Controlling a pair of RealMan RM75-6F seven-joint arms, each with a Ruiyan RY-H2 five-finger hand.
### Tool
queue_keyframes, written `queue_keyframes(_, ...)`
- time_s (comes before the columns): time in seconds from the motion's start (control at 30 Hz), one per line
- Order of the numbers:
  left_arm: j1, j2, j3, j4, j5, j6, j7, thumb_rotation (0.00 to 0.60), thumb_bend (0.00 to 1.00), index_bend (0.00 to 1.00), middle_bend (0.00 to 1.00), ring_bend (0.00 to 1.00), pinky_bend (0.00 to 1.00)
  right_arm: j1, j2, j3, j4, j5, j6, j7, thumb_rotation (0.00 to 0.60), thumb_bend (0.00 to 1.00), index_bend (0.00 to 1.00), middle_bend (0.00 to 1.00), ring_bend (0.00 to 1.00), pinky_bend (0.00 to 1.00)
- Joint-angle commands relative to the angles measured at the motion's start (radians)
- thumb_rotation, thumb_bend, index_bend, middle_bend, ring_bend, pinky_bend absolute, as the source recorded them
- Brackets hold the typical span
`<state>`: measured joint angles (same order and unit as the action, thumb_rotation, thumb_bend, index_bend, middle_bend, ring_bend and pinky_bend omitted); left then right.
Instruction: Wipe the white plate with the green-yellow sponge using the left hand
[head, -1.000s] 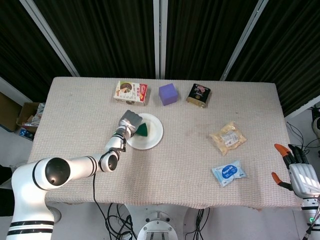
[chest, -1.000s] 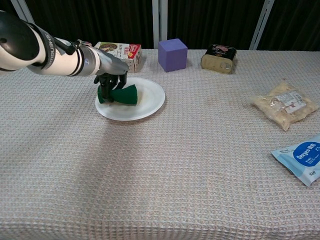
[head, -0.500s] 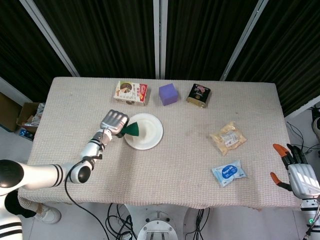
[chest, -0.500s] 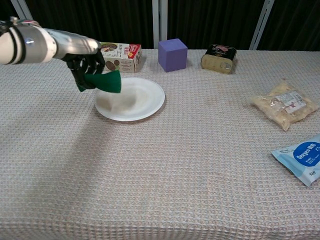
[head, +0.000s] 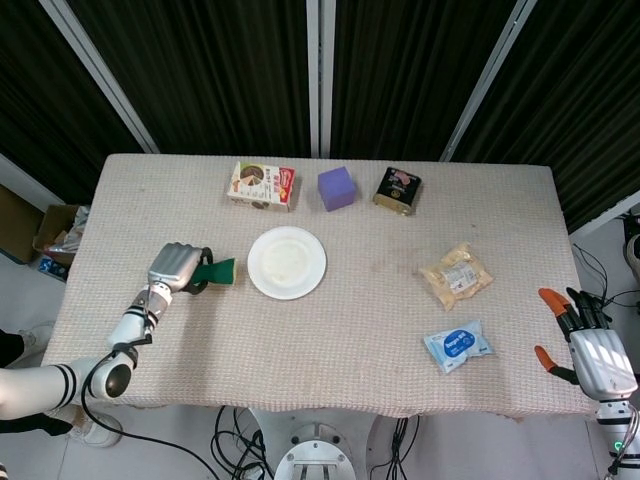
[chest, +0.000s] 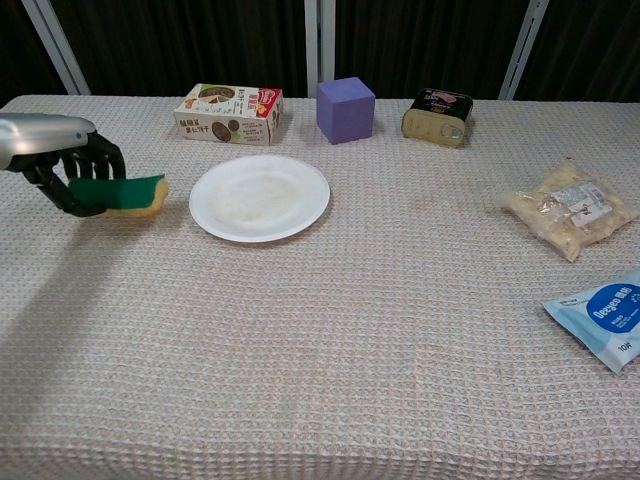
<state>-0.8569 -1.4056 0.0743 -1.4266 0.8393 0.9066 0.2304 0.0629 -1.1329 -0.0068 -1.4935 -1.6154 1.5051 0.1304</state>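
Observation:
The white plate (head: 287, 262) (chest: 260, 196) sits bare on the woven tablecloth, left of centre. My left hand (head: 172, 267) (chest: 62, 163) is to the left of the plate and holds the green-yellow sponge (head: 217, 271) (chest: 129, 194) low over the cloth, yellow side down and apart from the plate's rim. My right hand (head: 592, 347) hangs off the table's right front corner, fingers spread, holding nothing; only the head view shows it.
Along the far edge stand a snack box (chest: 228, 113), a purple cube (chest: 345, 110) and a dark tin (chest: 437, 117). A clear bag of food (chest: 570, 209) and a blue packet (chest: 604, 316) lie at the right.
My left hand has lifted the sponge off the plate and carried it leftward, ending beside the plate over the cloth. The plate is now uncovered. The right hand has barely moved.

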Motion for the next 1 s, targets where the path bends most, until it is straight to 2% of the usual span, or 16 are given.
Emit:
queue_keyframes(0.03, 0.030, 0.004, -0.013, -0.009, 0.028, 0.043, 0.014, 0.600, 0.26, 0.18, 0.17, 0.18, 0.21, -0.006, 0.006, -0.001, -0.010, -0.005, 0.012, -0.008, 0.600, 0.22, 0.11, 0.14, 0.00, 0.00)
queue_keyframes(0.17, 0.091, 0.052, -0.021, -0.070, 0.085, 0.143, 0.002, 0.600, 0.25, 0.16, 0.12, 0.15, 0.19, -0.012, 0.016, -0.001, -0.022, -0.005, 0.022, -0.016, 0.600, 0.22, 0.11, 0.14, 0.00, 0.00)
queue_keyframes(0.37, 0.245, 0.162, -0.008, -0.133, 0.219, 0.346, -0.108, 0.600, 0.24, 0.16, 0.12, 0.15, 0.18, -0.016, 0.026, 0.001, -0.022, 0.000, 0.026, 0.004, 0.600, 0.22, 0.11, 0.14, 0.00, 0.00)
queue_keyframes(0.63, 0.508, 0.226, 0.037, -0.044, 0.361, 0.649, -0.257, 0.600, 0.23, 0.16, 0.15, 0.15, 0.17, -0.018, 0.043, 0.007, -0.032, -0.010, 0.046, 0.014, 0.600, 0.22, 0.11, 0.14, 0.00, 0.00)
queue_keyframes(0.83, 0.670, 0.209, 0.065, 0.013, 0.430, 0.785, -0.332, 0.600, 0.22, 0.17, 0.15, 0.15, 0.17, 0.000, 0.033, 0.007, -0.043, -0.020, 0.021, -0.003, 0.600, 0.22, 0.11, 0.14, 0.00, 0.00)
queue_keyframes(1.0, 0.747, 0.182, 0.075, 0.050, 0.504, 0.858, -0.341, 0.600, 0.22, 0.19, 0.17, 0.15, 0.17, 0.015, 0.029, 0.008, -0.057, -0.027, 0.001, -0.024, 0.600, 0.22, 0.11, 0.14, 0.00, 0.00)
